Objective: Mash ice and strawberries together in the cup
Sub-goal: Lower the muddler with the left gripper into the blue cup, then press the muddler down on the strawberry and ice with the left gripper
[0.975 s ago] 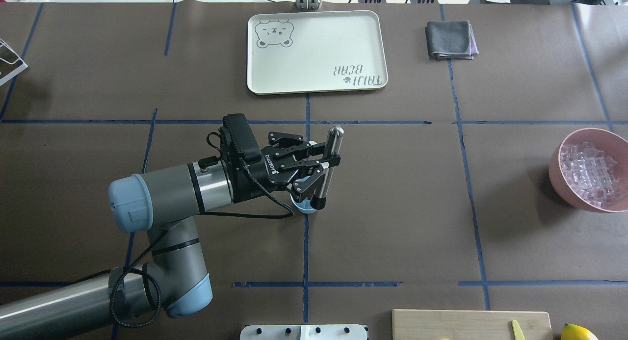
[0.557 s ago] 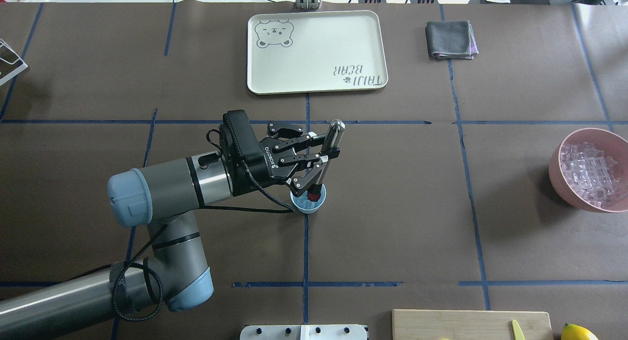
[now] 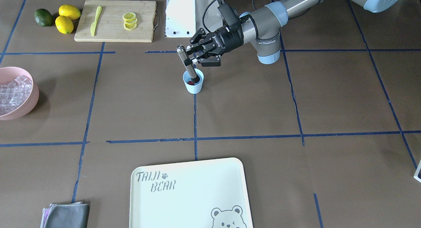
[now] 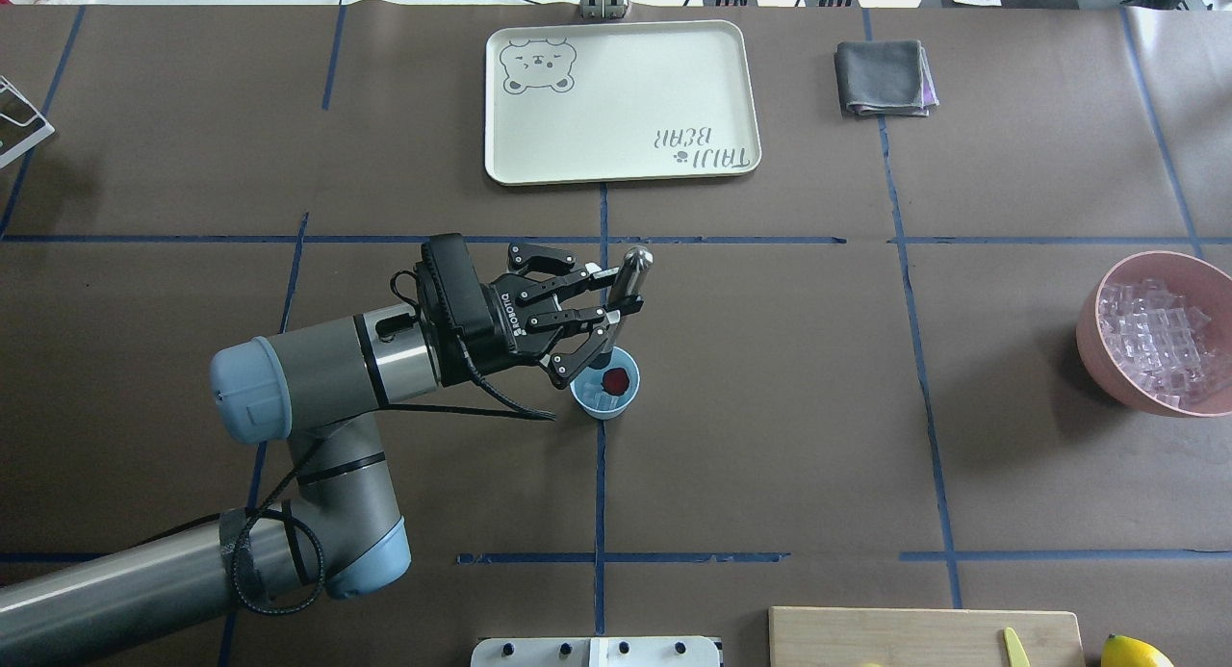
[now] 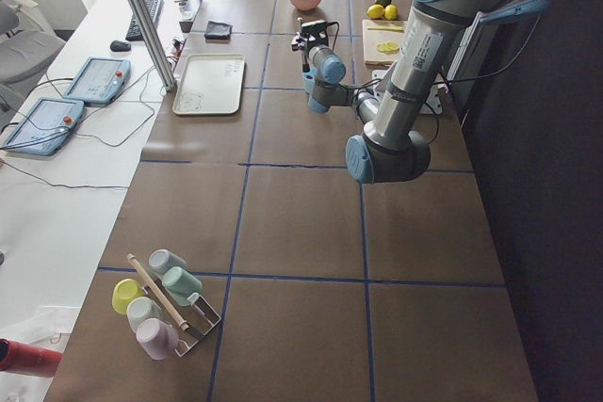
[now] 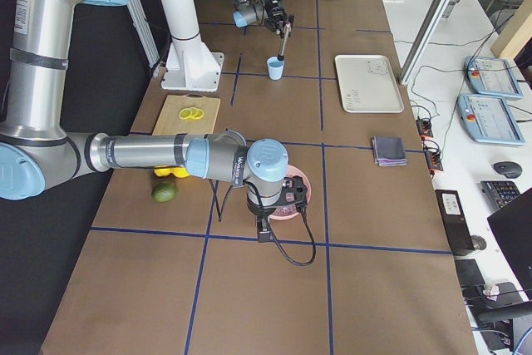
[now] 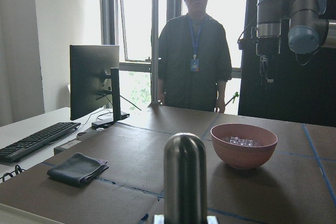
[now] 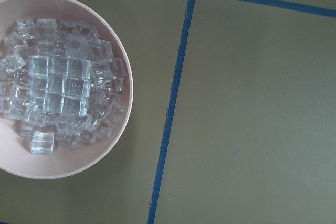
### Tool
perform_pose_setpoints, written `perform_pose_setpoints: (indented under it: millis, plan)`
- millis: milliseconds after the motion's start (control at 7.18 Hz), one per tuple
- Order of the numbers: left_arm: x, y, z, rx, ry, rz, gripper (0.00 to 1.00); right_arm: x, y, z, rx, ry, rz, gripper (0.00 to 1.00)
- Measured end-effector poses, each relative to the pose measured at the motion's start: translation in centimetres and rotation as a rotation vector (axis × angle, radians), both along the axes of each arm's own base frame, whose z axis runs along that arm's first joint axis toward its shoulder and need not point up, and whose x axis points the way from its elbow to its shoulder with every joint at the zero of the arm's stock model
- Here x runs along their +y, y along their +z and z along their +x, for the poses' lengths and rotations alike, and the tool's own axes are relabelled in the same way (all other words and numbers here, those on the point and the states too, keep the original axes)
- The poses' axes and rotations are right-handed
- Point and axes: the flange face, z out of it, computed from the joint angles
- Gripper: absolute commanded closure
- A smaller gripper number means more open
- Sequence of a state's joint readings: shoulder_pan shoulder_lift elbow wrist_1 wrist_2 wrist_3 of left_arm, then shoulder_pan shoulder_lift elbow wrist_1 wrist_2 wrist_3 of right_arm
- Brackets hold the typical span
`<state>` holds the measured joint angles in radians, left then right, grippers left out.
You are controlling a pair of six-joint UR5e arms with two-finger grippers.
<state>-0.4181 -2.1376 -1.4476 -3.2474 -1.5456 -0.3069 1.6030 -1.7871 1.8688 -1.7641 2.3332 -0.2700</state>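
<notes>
The light-blue cup [image 4: 604, 397] stands at the table's middle, and also shows in the front view [image 3: 193, 85]. A red strawberry [image 4: 616, 379] lies inside it. I cannot make out ice in the cup. My left gripper [image 4: 614, 311] is shut on a steel muddler [image 4: 630, 272], which is tilted, its lower end inside the cup [image 3: 193, 78]. The muddler's rounded top shows in the left wrist view [image 7: 184, 177]. The ice [image 8: 58, 93] fills a pink bowl [image 4: 1092, 335] at the right. My right gripper hangs above that bowl [image 6: 268, 222]; it is open.
A cream bear tray [image 4: 621, 171] lies at the far middle and a grey cloth [image 4: 881, 78] at the far right. A cutting board [image 3: 115, 34] with lemon slices, a yellow knife, lemons and a lime lies near the robot's base. An operator [image 7: 195, 66] stands across the table.
My left gripper has shifted left with the muddler, whose lower end has moved to the cup's far side. The strawberry now shows in the cup.
</notes>
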Motion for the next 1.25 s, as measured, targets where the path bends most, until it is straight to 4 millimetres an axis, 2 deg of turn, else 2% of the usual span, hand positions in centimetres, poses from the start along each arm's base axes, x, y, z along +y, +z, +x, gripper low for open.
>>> perform_pose_setpoints:
  millis: [418, 697, 975, 1254]
  plan:
    - [1.6, 2.4, 2.6, 0.013, -0.015, -0.036, 1.00, 0.0, 0.0, 0.0, 0.001, 0.000, 0.000, 0.01]
    - [1.8, 2.6, 2.8, 0.017, -0.020, -0.041, 1.00, 0.0, -0.1, 0.0, 0.001, 0.000, 0.001, 0.01]
    - [1.4, 0.8, 1.4, 0.051, -0.030, -0.033, 1.00, -0.1, -0.1, 0.0, 0.000, 0.000, 0.003, 0.01]
    - [0.9, -2.3, -0.8, 0.043, -0.043, -0.042, 1.00, -0.2, -0.2, 0.0, 0.002, 0.001, 0.013, 0.01]
